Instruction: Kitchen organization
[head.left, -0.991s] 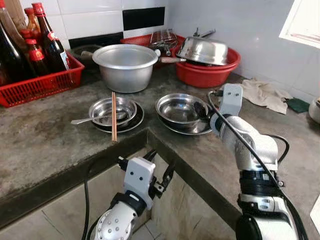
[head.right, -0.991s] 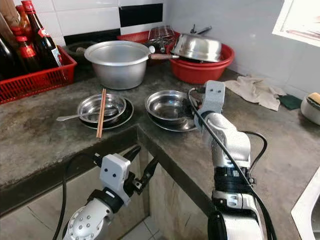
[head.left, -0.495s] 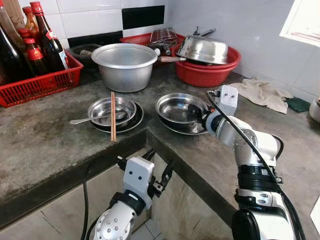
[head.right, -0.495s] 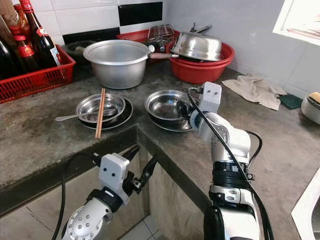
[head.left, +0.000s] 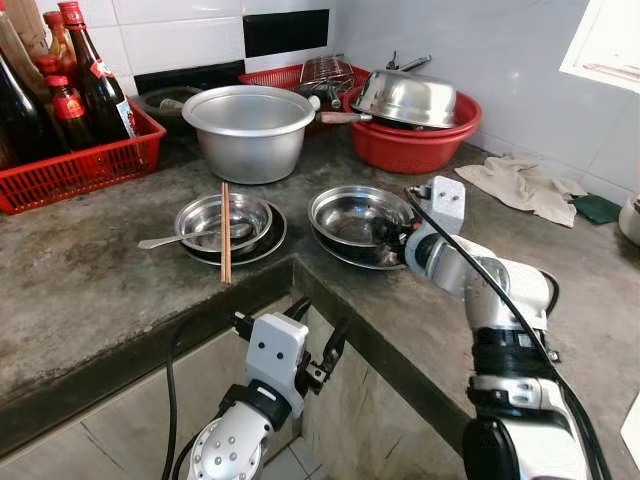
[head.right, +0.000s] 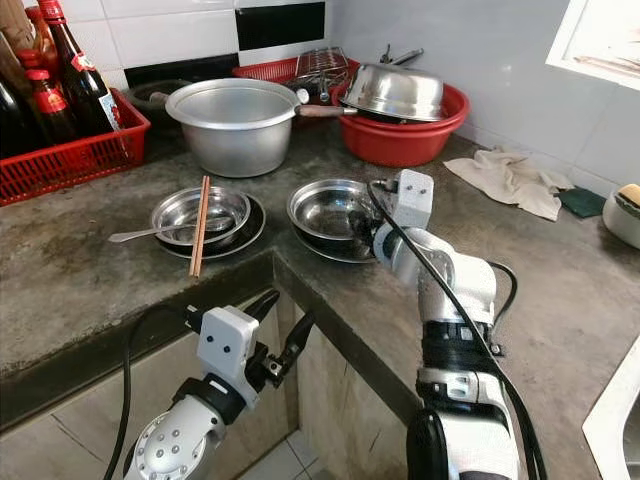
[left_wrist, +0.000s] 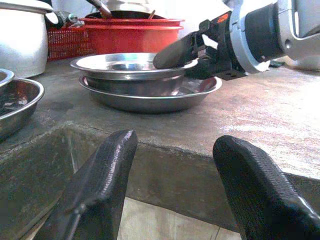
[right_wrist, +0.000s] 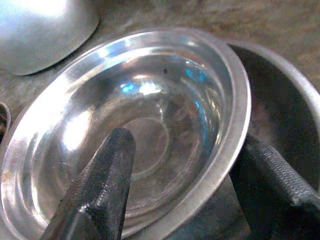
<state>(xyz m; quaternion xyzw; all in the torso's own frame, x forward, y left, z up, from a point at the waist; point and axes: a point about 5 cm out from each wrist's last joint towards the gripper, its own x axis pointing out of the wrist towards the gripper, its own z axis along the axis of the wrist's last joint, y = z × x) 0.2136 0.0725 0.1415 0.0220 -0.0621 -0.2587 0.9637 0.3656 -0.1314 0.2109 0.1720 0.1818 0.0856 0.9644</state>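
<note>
Concrete counter (head.left: 120, 290) | steel bowl (head.left: 355, 214) nested in plate (head.left: 400, 258) | right hand (right_wrist: 175, 180) spread astride bowl rim

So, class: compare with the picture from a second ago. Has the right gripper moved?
Yes. The right gripper has come down and forward towards the steel bowl, and its open fingers now straddle the bowl's near rim, one inside and one outside.

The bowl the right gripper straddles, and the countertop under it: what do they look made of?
The bowl looks like polished stainless steel: mirror-like glints and a thin rolled rim. One of the right gripper fingers sits inside, one outside. The countertop looks like rough, matte grey concrete or stone, mottled and stained.
</note>
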